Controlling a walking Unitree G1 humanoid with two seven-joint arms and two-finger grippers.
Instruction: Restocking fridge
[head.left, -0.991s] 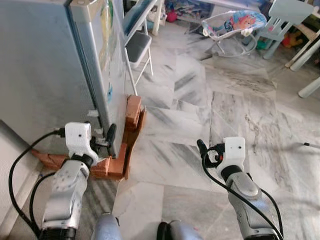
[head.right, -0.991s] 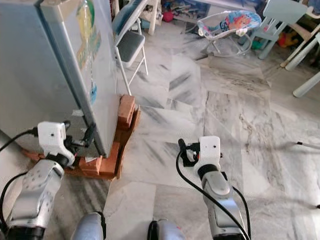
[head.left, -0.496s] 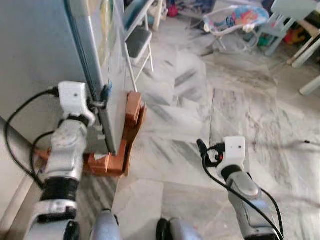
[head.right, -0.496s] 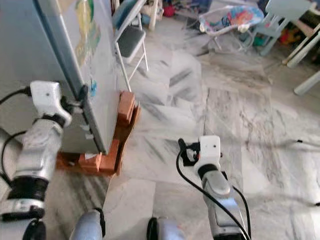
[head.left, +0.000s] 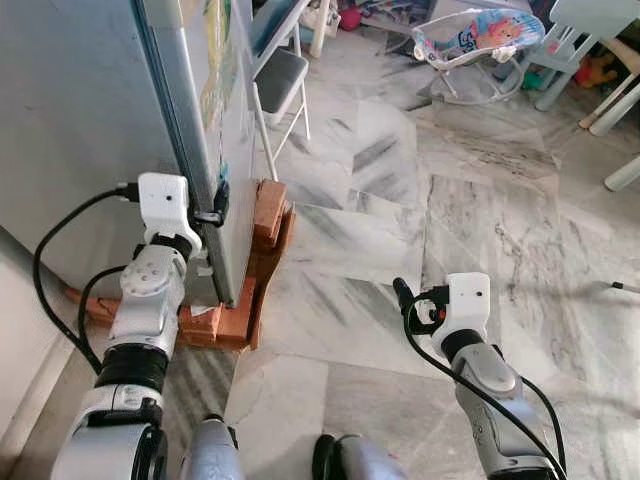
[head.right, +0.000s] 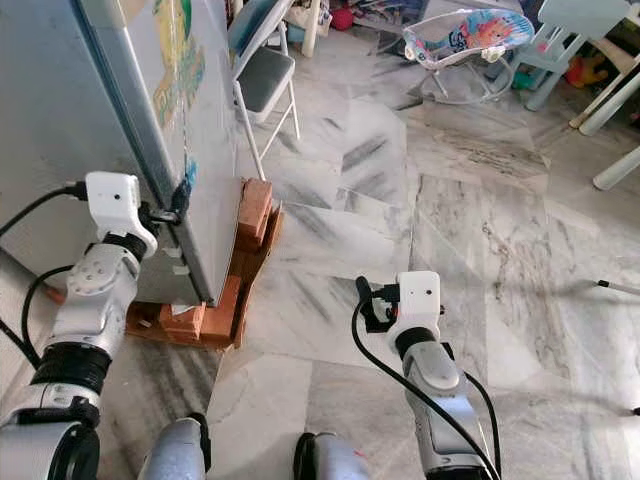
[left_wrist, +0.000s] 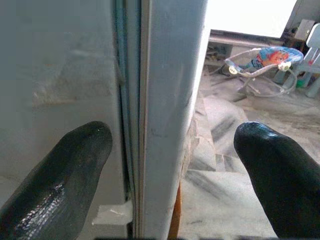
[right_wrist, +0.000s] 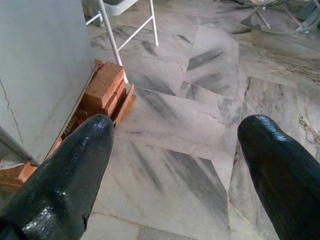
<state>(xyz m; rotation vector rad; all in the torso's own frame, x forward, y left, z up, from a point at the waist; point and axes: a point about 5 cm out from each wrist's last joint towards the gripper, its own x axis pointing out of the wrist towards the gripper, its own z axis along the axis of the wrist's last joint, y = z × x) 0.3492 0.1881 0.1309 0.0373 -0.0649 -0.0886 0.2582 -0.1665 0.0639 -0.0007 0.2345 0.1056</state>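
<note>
From the left eye view, the left gripper (head.left: 212, 203) is reaching up to the edge of the fridge door (head.left: 215, 150), its fingers spread on either side of that edge, while the fridge (head.left: 80, 130) is standing on a stack of bricks (head.left: 255, 270) at the robot's left. The right gripper (head.left: 410, 300) is hanging low over the marble floor (head.left: 420, 220), well apart from the fridge.

The right eye view is showing the same scene, with a folding chair (head.right: 262, 85) beyond the door.

In the left wrist view, the 2 fingers (left_wrist: 60, 180) are straddling the door edge and its seal, not yet pinching it.

In the right wrist view, the right gripper's fingers (right_wrist: 65, 175) are spread wide, holding nothing, and pointing at bare floor.

To open the door well, the left gripper should probably hook behind the edge and pull outward steadily.
</note>
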